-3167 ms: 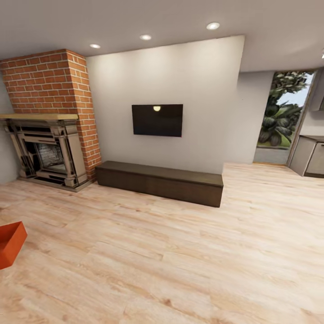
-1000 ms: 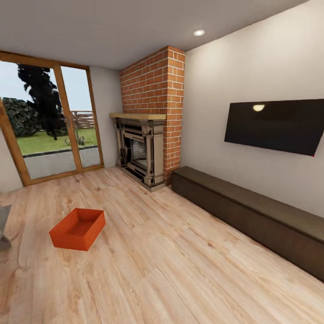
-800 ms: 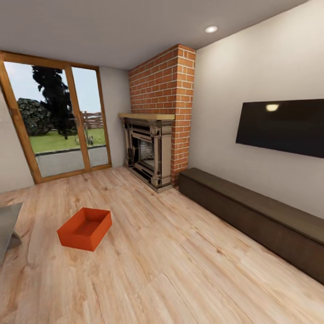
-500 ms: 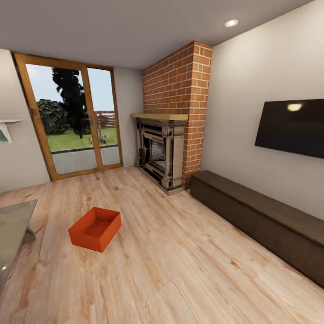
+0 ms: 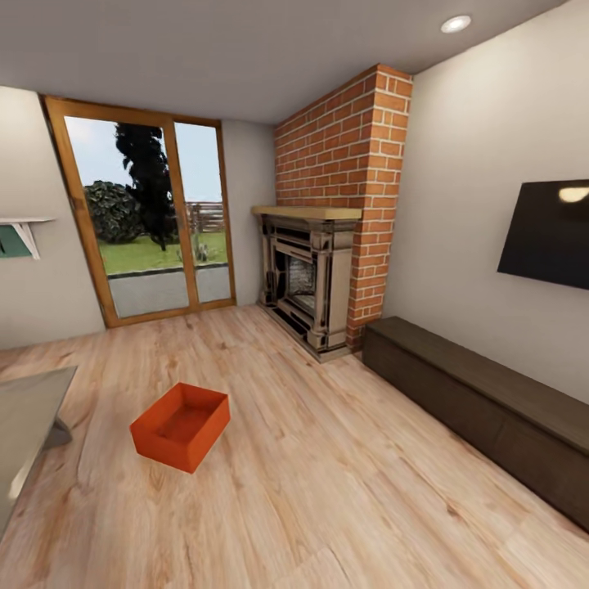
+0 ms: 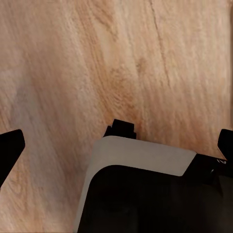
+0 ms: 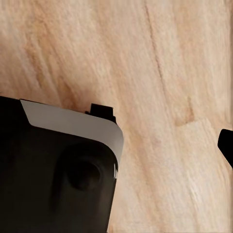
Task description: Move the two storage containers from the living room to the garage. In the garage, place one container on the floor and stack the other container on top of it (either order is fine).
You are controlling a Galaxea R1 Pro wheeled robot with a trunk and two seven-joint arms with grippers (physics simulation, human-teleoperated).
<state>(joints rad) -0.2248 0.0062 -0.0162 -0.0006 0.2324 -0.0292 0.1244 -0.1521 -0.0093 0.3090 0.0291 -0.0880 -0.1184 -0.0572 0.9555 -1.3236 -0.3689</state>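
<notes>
Left fingers (image 6: 9,148) spread apart, right fingers' (image 7: 226,143) state unclear, storage container (image 5: 181,425) now nearer view's centre.

head view: one storage container (image 5: 181,426) sits on the plank floor (image 5: 327,491), lower left of centre, open top up, nothing in it. glass doors (image 5: 151,221) in the far wall, behind the container. fireplace (image 5: 311,278) right of the doors, set in the brick chimney (image 5: 348,155). low bench (image 5: 483,409) runs along the right wall from the chimney toward the camera; tv (image 5: 546,233) on the wall above it. edge of a surface (image 5: 24,417) at far left, near the container. wall shelf (image 5: 24,233) left of the doors.
</notes>
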